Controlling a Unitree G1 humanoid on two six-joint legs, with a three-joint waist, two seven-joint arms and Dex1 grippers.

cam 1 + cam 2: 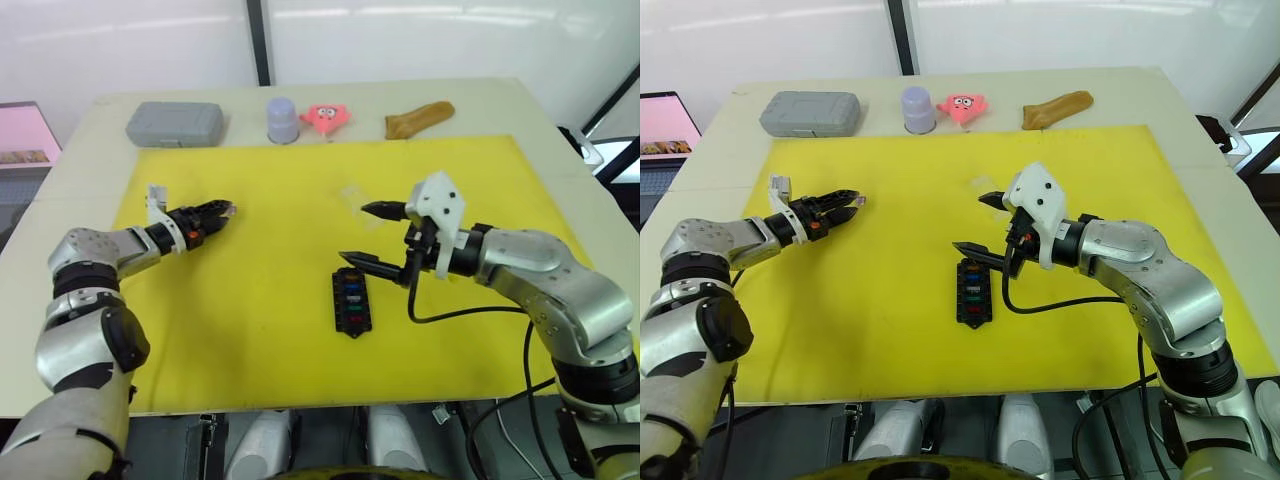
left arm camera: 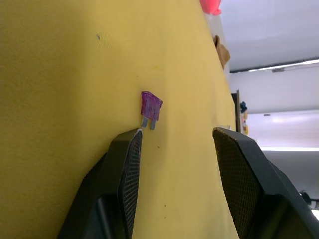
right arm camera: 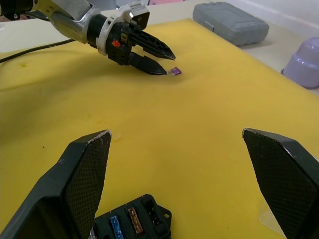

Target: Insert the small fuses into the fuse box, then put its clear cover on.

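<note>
On the yellow mat [image 1: 280, 330], near its middle, the fuse box [image 1: 352, 301] lay flat with several coloured fuses already seated in its slots; at least one slot at the end nearest my right gripper looked empty in the right wrist view. I judged the insertion step to be mostly done but not complete.

One purple fuse [image 2: 151, 107] lay loose on the mat, well apart from the box and toward my left. My left gripper [image 1: 218, 212] was low over the mat with its fingers parted and nothing between them. The tip of one finger [image 2: 127, 164] sat just beside the fuse's blades; whether it touched them could not be determined. The fuse was not yet gripped.

My right gripper [image 1: 372, 236] hovered just above the far end of the fuse box, fingers spread wide and empty.

The clear cover [image 1: 352, 193] appeared as a faint transparent patch on the mat beyond the right gripper, apart from the box and not fitted.

Remaining work, as judged from this state:
1. Grip the purple fuse.
2. Carry it to the box and seat it in a free slot.
3. Fit the clear cover onto the box.
</note>
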